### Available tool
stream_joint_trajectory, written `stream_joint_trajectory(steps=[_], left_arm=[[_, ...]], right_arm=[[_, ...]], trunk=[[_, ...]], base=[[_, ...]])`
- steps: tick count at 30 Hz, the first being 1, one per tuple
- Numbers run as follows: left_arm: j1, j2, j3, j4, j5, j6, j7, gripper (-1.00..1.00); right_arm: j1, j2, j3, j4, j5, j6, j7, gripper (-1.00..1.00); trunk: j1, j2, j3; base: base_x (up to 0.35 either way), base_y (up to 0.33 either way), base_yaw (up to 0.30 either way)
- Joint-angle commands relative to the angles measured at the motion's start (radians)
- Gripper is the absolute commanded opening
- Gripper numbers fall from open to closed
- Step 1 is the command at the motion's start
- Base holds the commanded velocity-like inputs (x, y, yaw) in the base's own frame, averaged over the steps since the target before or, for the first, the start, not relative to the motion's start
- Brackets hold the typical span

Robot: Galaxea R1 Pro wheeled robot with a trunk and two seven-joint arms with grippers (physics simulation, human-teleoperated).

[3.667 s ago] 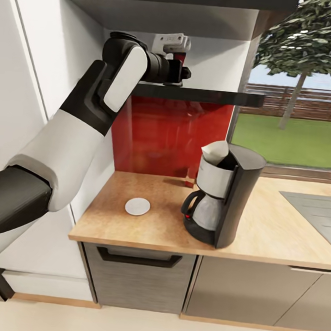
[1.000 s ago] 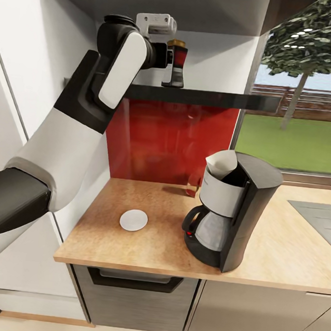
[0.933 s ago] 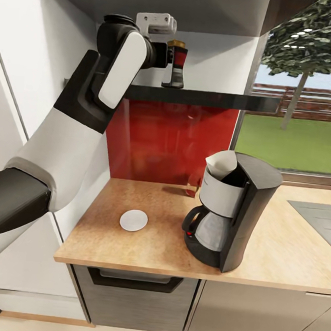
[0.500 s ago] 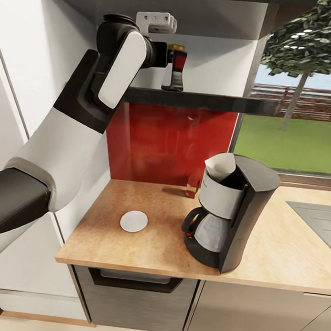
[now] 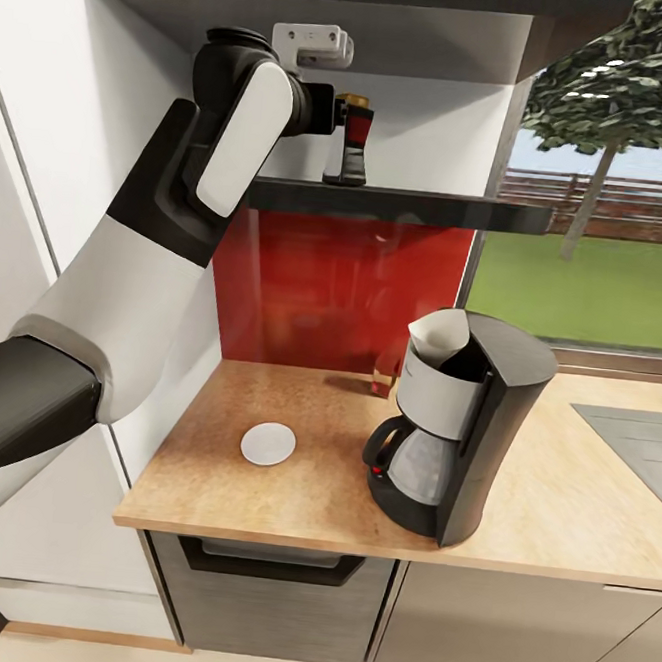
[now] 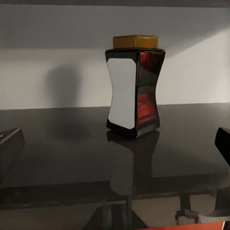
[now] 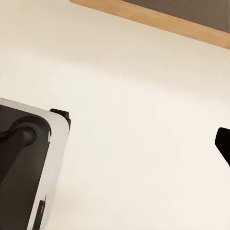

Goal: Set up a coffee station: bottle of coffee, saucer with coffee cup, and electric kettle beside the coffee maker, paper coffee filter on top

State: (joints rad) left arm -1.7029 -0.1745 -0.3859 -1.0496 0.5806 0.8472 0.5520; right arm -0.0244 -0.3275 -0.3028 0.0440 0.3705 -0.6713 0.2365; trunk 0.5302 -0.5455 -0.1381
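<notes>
Filter sits in coffee maker; left hand spread before bottle.

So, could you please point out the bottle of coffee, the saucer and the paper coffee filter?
bottle of coffee (image 6: 125, 93): left wrist view, white label.
saucer (image 5: 268, 444): head view, centre.
paper coffee filter (image 5: 439, 331): head view, white upper face.

Open shelf around the coffee bottle (cabinet underside close above).
</notes>
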Motion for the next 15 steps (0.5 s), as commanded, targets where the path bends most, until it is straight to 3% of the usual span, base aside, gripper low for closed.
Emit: stream_joint_trajectory(steps=[1,9,15], left_arm=[[-0.001,0.0,-0.001,0.0,0.01,0.001,0.01,1.0],[-0.001,0.0,0.0,0.0,0.01,0.001,0.009,1.0],[-0.001,0.0,0.002,0.0,0.01,0.001,0.009,1.0]], right_arm=[[-0.002,-0.001,-0.009,0.004,0.002,-0.005,0.006,1.0],[-0.002,-0.001,-0.009,0.004,0.002,-0.005,0.006,1.0],[-0.002,-0.001,-0.009,0.004,0.002,-0.005,0.006,1.0]], trunk=[[0.0,-0.002,-0.002],[0.0,-0.002,-0.002],[0.0,-0.002,-0.002]], base=[[0.0,0.0,0.0],[0.012,-0.006,0.0],[0.113,-0.11,0.0]])
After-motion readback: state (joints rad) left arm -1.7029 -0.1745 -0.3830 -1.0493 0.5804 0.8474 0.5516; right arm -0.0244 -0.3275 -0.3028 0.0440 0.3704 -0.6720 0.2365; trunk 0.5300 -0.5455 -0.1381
